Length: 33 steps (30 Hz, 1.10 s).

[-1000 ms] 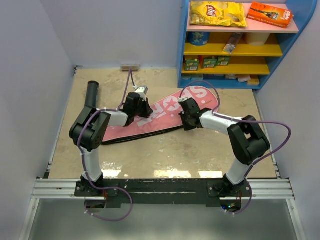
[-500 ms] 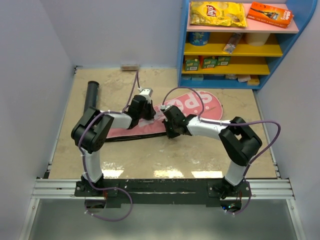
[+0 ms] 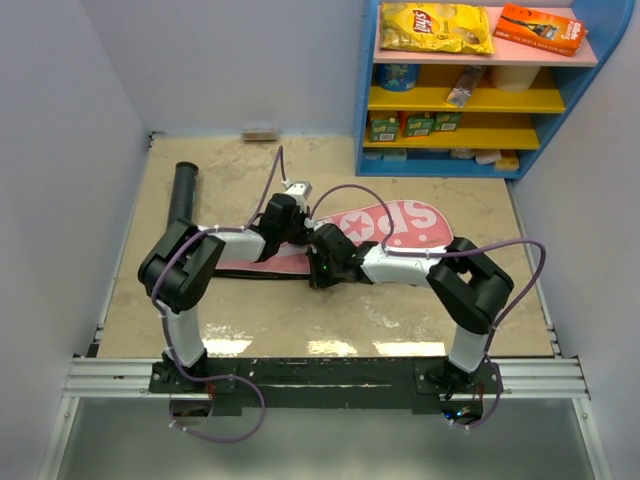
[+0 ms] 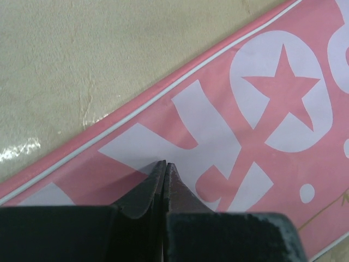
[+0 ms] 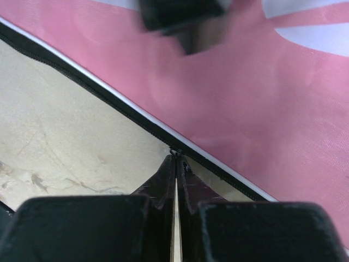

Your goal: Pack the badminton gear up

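The pink racket-shaped bag lettered SPORT lies flat across the middle of the table. My left gripper is shut, and its tips rest on the bag's white lettering. My right gripper is at the bag's near edge, shut on the small zip pull of the black zip. In the right wrist view the left gripper shows as a dark blur over the pink cloth. A long black tube lies at the far left of the table, away from both grippers.
A blue shelf unit with yellow shelves stands at the back right, with a yellow snack packet and an orange box on top. Grey walls close in the left side and the back. The arms' base rail runs along the near edge.
My right gripper has travelled left along the bag's near edge with the zip pull. The bag has swung flatter, its wide end moving right. The left gripper has shifted slightly right.
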Each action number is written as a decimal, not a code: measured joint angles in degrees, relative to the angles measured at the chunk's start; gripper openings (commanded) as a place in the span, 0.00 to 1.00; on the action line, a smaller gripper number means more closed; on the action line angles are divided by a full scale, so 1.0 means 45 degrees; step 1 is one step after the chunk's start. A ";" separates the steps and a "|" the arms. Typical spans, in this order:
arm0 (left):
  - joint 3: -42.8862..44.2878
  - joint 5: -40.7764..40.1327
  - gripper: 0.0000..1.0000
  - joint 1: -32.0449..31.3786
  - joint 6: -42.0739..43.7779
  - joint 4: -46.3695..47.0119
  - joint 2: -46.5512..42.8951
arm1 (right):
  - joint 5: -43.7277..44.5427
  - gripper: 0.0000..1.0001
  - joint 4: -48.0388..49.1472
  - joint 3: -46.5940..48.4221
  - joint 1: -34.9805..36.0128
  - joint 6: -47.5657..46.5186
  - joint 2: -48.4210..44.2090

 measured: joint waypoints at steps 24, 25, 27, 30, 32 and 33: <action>0.0049 -0.3551 0.61 -0.0199 0.1894 -0.9355 -0.7033 | 0.0398 0.00 0.0345 -0.4901 -0.3002 0.0214 -0.5090; 0.0053 -0.3560 0.62 -0.0199 0.2137 -0.9612 -0.6936 | 0.0466 0.00 0.0291 -0.4901 -0.3094 0.0194 -0.5187; 0.0097 -0.3541 0.64 -0.0199 0.2686 -1.0088 -0.6489 | 0.0505 0.00 0.0272 -0.4901 -0.3123 0.0131 -0.5265; 0.0097 -0.3526 0.67 -0.0204 0.3439 -1.0516 -0.5542 | 0.0515 0.00 0.0228 -0.4901 -0.3123 0.0102 -0.5289; 0.0092 -0.3575 0.68 -0.0248 0.3837 -1.0705 -0.5042 | 0.0515 0.00 0.0185 -0.4906 -0.3128 0.0068 -0.5353; 0.0092 -0.3604 0.69 -0.0277 0.4046 -1.0758 -0.4823 | 0.0515 0.00 0.0180 -0.4915 -0.3138 0.0034 -0.5430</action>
